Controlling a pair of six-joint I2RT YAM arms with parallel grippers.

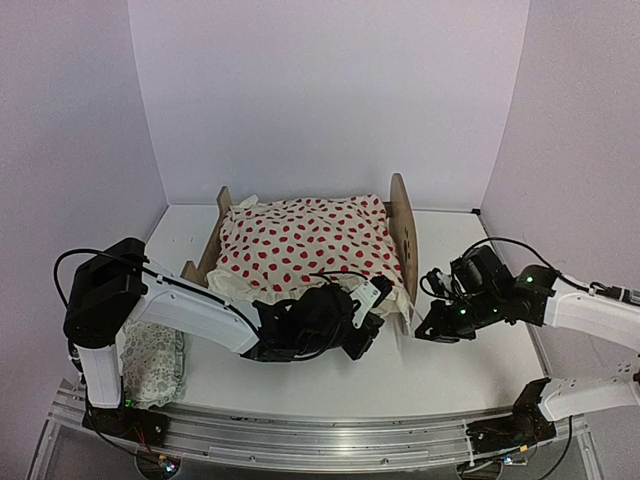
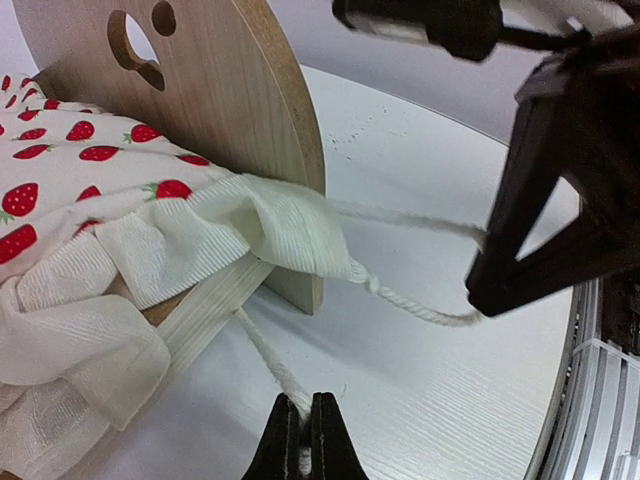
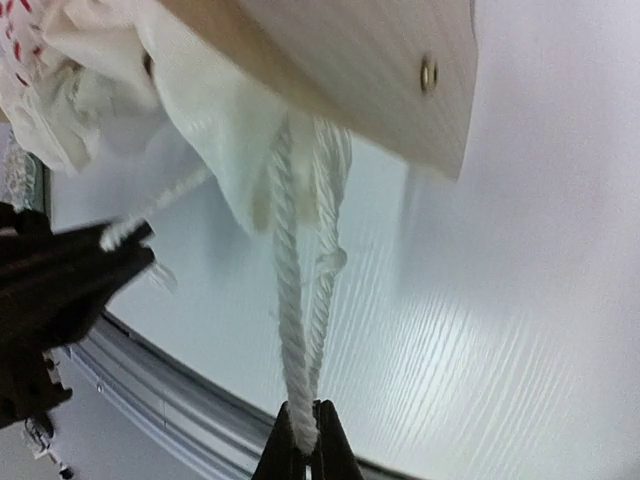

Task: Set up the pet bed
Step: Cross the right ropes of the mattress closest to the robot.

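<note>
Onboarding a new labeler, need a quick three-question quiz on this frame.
1. True or false: the blanket lies on the pet bed.
2. The left gripper is shut on: A) the headboard, B) a white cord, C) the mattress.
3. Where does the patterned pillow lie?
Key: 1 true; 2 B; 3 on the table at the left, apart from the bed.

Between left tool [image 2: 303, 415] and right tool [image 3: 303, 420], blanket [image 1: 300, 240] cords [image 2: 410, 305] bar the way; nearer table [image 1: 450, 375] lies open.
</note>
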